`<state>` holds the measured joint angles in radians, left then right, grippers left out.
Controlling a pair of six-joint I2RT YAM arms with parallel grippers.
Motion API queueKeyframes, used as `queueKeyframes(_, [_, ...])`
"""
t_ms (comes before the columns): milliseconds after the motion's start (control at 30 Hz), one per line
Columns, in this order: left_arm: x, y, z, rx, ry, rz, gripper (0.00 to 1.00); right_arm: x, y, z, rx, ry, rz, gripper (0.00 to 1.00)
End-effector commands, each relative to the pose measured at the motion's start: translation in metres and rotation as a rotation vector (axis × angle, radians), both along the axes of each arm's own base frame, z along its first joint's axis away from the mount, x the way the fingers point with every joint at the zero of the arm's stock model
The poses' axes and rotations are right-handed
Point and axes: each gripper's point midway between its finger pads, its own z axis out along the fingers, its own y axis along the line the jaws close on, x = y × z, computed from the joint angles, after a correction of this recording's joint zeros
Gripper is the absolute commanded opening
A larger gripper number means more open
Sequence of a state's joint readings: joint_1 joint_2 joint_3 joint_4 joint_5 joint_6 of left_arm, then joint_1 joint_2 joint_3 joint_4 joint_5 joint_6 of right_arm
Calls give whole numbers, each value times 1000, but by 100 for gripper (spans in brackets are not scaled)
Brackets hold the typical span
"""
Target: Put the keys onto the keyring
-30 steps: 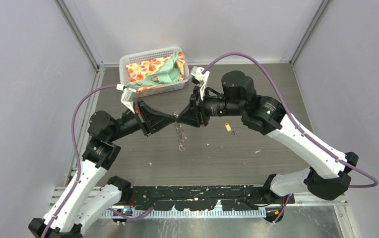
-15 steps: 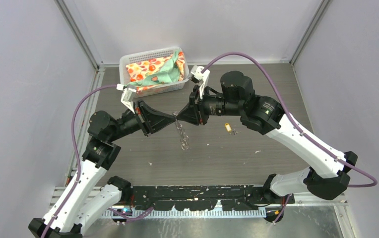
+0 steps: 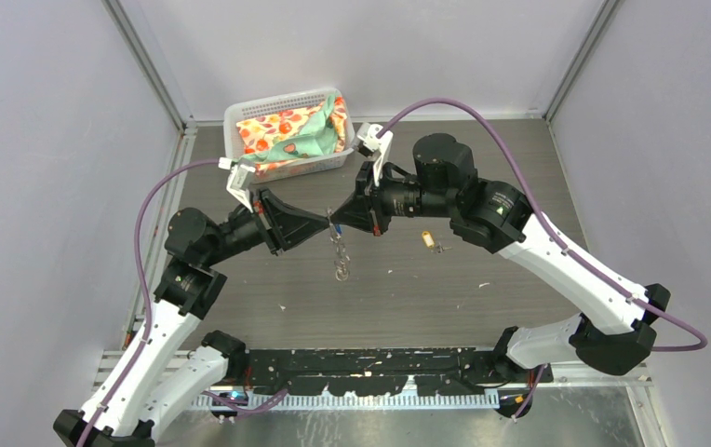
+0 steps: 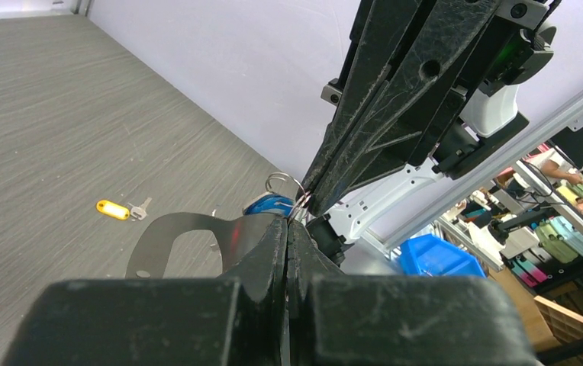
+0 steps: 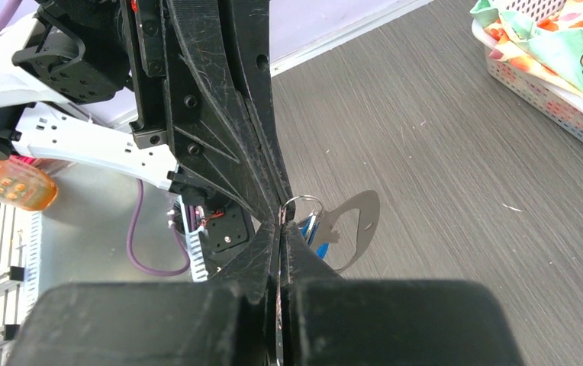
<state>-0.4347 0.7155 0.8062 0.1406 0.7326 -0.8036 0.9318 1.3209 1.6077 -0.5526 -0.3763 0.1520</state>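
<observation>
Keyring (image 3: pixel 338 250): dangling in mid-air over the worktop (image 3: pixel 408 298), gripped at its top by the clenched jaws of the left gripper (image 3: pixel 326 223), likely for steadying. Meeting tip to tip, right gripper (image 3: pixel 337 223) jaws pinching the wire loop (image 4: pixel 285 183) by the blue key (image 4: pixel 267 204), seemingly for threading. Yellow key (image 3: pixel 429 240) lying beyond, awaiting pickup. Cloth-filled basket (image 3: pixel 282 99) sitting farthest back.

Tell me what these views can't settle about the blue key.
- Left wrist: fingers of the left gripper cover most of the blue-headed metal key.
- Right wrist: shut tips of the right gripper hide what they pinch.
- Top: key and thin silvery wire ring too small to show threading.
</observation>
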Motion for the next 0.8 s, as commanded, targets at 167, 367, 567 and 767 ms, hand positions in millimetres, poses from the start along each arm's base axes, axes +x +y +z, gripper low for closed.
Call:
queueKeyframes(167, [-11,2,19,-33,-72,-18,0,0,-11,3,-13,-70,1,1])
queueKeyframes(367, [-29,7,21,21,-197,-53,25,-9,-23,-2,-58,-43,38,1])
queueKeyframes(567, [-51,15,6,173,-377,-107,43,-30,-33,-10,-95,37,151,1])
queueKeyframes(767, [-43,16,-9,334,-692,-138,42,-59,-32,-9,-87,98,318,1])
